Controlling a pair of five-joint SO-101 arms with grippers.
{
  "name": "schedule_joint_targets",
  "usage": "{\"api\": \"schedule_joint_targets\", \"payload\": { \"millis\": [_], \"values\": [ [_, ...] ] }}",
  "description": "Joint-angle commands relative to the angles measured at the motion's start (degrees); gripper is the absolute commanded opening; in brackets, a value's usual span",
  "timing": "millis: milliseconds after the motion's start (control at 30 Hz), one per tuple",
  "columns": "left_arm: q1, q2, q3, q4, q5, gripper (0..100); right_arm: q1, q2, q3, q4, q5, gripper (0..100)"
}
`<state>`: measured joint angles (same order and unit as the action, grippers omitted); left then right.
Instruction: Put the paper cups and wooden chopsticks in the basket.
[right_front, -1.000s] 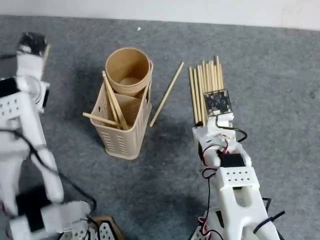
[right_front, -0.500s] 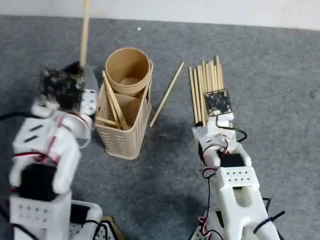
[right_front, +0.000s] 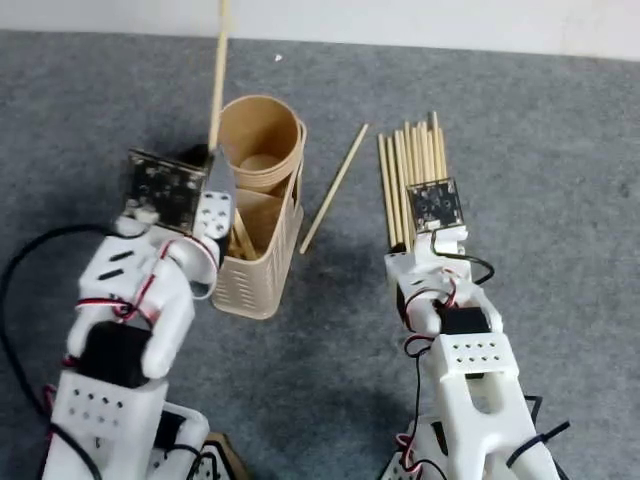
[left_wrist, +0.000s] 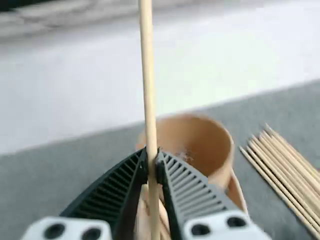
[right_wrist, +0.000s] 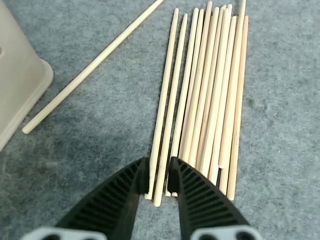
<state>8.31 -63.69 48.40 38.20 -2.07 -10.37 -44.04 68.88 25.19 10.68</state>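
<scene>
My left gripper (right_front: 214, 162) is shut on a wooden chopstick (right_front: 218, 70) and holds it upright over the near-left part of the beige basket (right_front: 250, 288). From the left wrist the held chopstick (left_wrist: 146, 75) rises between the fingertips (left_wrist: 162, 159). Stacked paper cups (right_front: 258, 140) stand in the basket's far end, and chopsticks lean inside it. My right gripper (right_wrist: 159, 172) hovers partly open above the carpet, over the near ends of a row of chopsticks (right_wrist: 210, 95).
One loose chopstick (right_front: 333, 188) lies slanted on the grey carpet between the basket and the chopstick row (right_front: 410, 165). The basket's corner (right_wrist: 20, 85) shows in the right wrist view. A pale wall runs along the carpet's far edge.
The left arm swung in from the far left to the basket, carrying the upright chopstick over it. The right arm kept still.
</scene>
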Motion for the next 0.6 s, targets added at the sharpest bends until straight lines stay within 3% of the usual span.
{"api": "schedule_joint_targets", "payload": {
  "millis": [0, 67, 200, 367, 567],
  "values": [
    [2.24, -0.66, 4.26, -1.05, 0.53, 0, -0.13, 0.04, -0.31, -0.75, 0.26, 8.3],
    [2.15, -1.1, 8.13, -1.23, 0.44, 3, -0.13, 0.04, -0.31, -0.75, 0.26, 8.3],
    [-0.13, -1.19, 9.36, -1.14, 0.44, 17, -0.13, 0.04, -0.31, -0.75, 0.26, 8.3],
    [-2.68, -1.19, 1.27, -0.7, 0.53, 15, -0.13, 0.04, -0.31, -0.75, 0.26, 8.3],
    [-4.35, -1.1, -13.05, 7.38, 0.53, 15, -0.13, 0.04, -0.4, -0.75, 0.35, 8.4]
  ]
}}
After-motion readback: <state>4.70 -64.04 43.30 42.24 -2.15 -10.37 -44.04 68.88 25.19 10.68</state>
